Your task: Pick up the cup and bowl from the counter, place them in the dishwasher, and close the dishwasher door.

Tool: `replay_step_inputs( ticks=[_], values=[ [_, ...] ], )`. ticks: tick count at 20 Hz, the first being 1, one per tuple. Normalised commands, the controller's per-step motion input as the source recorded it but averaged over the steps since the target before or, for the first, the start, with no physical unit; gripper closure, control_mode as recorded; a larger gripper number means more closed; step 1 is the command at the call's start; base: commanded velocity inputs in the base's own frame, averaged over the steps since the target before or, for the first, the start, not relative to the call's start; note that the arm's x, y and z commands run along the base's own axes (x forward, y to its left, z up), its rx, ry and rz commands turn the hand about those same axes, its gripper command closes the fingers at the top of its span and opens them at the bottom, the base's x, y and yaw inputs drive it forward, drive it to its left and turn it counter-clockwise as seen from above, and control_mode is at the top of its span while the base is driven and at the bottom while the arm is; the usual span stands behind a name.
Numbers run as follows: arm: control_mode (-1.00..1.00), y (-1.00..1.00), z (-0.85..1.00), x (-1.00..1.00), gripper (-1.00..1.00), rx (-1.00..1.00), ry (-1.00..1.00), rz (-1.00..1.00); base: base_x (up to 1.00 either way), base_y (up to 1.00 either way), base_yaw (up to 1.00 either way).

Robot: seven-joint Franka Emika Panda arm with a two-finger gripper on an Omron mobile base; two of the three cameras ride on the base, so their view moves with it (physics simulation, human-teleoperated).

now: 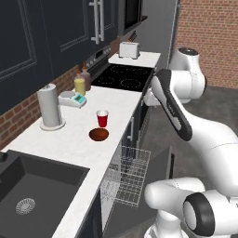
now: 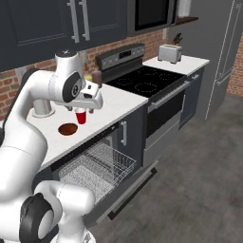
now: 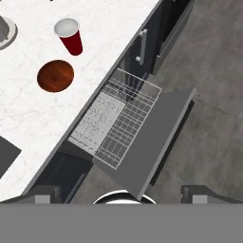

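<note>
Fingers (image 3: pixel 121 194) are seen only as two dark tips well apart at the hand view's bottom edge, nothing held between them. On the bench (image 3: pixel 28 118), the cup (image 3: pixel 69 36) stands upright just beside the bowl (image 3: pixel 55 75), both judged light, stiff and slick. The cup's tapered wall is best pinched mid-height, the bowl by its rim. Much of the dishwasher (image 3: pixel 121 121) interior is hidden under the bench; its door (image 3: pixel 156 137) lies open.

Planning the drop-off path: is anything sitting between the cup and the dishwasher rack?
Nothing visible does. The cup and bowl stand on bare counter near its edge, and the rack is pulled out below over the open door.
</note>
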Motion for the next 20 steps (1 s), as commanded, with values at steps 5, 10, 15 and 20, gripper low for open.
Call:
replay_step_inputs(
  ticks=[5, 10, 15, 20],
  values=[
    [1.00, 0.00, 0.00, 0.00, -1.00, 0.00, 0.00, 0.00, 0.00, 0.07, 0.00],
    [1.00, 0.00, 0.00, 0.00, -1.00, 0.00, 0.00, 0.00, 0.00, 0.03, 0.00],
    [1.00, 0.00, 0.00, 0.00, -1.00, 0.00, 0.00, 0.00, 0.00, 0.00, -0.02],
    [-1.00, 0.00, 0.00, 0.00, -1.00, 0.02, 0.00, -0.02, 0.00, 0.00, 0.00]
  ],
)
